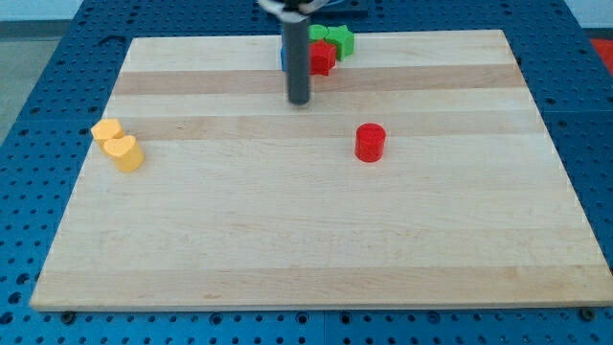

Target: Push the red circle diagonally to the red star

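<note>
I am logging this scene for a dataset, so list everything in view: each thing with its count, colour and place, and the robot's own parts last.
red circle: 1, red, right of the board's centre, standing alone.
red star: 1, red, near the view's top, partly behind the rod; shape hard to confirm.
green blocks: apparently 2, green, at the view's top edge, touching the red star; shapes unclear.
blue block: 1, blue, only a sliver showing left of the rod.
yellow blocks: 2, yellow, at the view's left, touching each other.
board: 1, pale wood, on a blue perforated table.
my tip: 1, dark rod end, below the top cluster, up and left of the red circle, apart from it.
</note>
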Available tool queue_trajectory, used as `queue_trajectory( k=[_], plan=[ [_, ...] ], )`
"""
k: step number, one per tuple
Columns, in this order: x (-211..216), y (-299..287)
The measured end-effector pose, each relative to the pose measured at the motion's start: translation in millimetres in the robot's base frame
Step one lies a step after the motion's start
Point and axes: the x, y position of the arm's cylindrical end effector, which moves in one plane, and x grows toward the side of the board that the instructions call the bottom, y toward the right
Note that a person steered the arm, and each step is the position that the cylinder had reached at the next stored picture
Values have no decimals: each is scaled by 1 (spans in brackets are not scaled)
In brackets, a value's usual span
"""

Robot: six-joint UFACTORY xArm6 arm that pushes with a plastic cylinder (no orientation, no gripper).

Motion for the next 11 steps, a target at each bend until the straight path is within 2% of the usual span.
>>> queue_trajectory(
  k=[1,2,3,4,5,6,8,9,11],
  plan=[
    [56,-17],
    [112,1],
    [131,67],
    [114,131],
    [64,140],
    [34,136],
    [98,126],
    [93,93],
    [27,79]
  ],
)
